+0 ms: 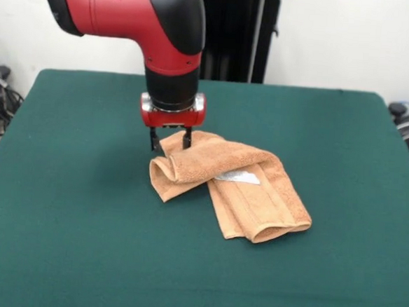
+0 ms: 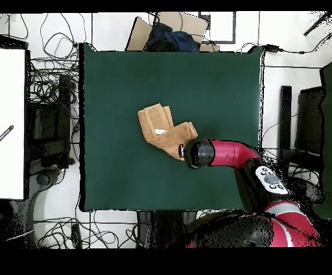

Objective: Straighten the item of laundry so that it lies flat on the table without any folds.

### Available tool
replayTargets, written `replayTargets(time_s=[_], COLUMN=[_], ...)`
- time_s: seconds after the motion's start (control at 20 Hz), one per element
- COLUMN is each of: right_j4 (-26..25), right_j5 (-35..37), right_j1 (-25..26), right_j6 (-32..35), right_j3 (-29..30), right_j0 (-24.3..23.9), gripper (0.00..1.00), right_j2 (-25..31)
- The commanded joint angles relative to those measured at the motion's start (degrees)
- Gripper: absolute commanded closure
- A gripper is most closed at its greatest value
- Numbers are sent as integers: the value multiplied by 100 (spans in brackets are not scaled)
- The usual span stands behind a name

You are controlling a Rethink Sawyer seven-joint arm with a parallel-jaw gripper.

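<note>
One folded tan-orange terry hand towel (image 1: 230, 185), soft, light, limp; our open pincer (image 1: 169, 140) straddles its far corner, which we judge the best hold.

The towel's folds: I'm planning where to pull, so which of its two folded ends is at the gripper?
The towel's far end, by the robot, bunched and doubled over; the gripper has its fingers at that edge. The other end, with the open loop, lies apart, nearer the camera.

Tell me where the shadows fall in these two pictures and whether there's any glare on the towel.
Front view: soft, even light; the arm throws a faint shadow on the table left of the gripper, and the towel shows no glare, only its white tag reads bright. Overhead view: flat light, barely any shadow round the towel.
</note>
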Motion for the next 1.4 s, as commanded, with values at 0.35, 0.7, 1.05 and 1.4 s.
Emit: replayTargets(time_s=[0.35, 0.7, 1.05, 1.4], right_j4=[-294, -376, -405, -455], right_j5=[-235, -369, -550, -601], right_j1=[333, 508, 626, 645], right_j6=[311, 377, 392, 275], right_j3=[-32, -144, -174, -157], right_j0=[181, 245, 194, 121], gripper=[0, 0, 0, 0], right_j2=[-25, -128, -136, -63])
